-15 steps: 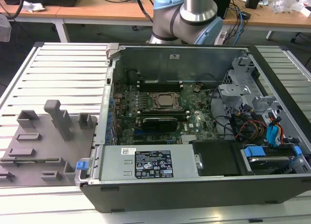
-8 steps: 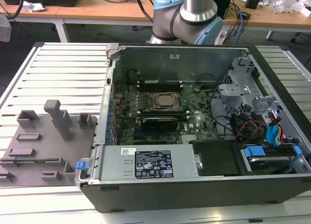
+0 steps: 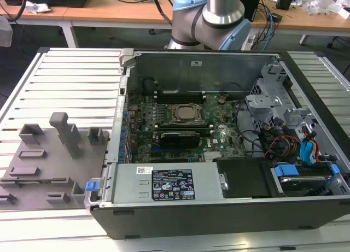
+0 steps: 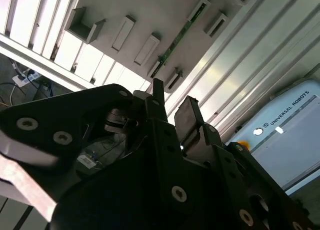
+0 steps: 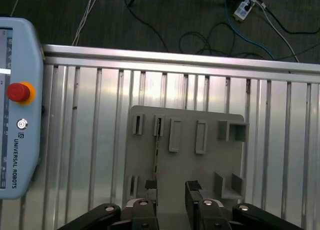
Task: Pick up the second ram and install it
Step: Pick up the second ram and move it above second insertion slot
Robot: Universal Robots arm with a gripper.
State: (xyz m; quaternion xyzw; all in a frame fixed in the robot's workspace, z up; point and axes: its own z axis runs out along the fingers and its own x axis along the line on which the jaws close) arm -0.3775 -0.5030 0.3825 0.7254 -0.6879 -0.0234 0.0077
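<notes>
**Tool state.** The tool point(image 5: 172, 186) is hanging above the grey tray point(image 5: 187, 165). Its two fingers point(image 5: 192, 187) are standing apart with an empty gap between them, and it is gripping nothing.

**Location of the part.** The second ram point(image 5: 156, 150) is resting in the grey tray, which is lying on the slatted tabletop point(image 5: 90, 140) beside the open computer case point(image 3: 219, 208). The part is well apart from the motherboard point(image 3: 219, 137).

**Reason for the placement.**
- The stick is standing on its long edge, and slotted grey blocks are holding it at its ends.
- Judging from this, the tray is presenting the upper edge and both flat faces to a grip from above.
- In the first wrist view the stick is running in line with one finger, not with the middle of the gap. The tool therefore appears not yet centred over it.

**Appearance of the part.**
- In the first wrist view it is showing edge-on as a long, very thin strip.
- In the second wrist view the second ram point(image 4: 180, 38) is showing a narrow green edge carrying small components.
- Chips and label are not facing either wrist camera.
</notes>
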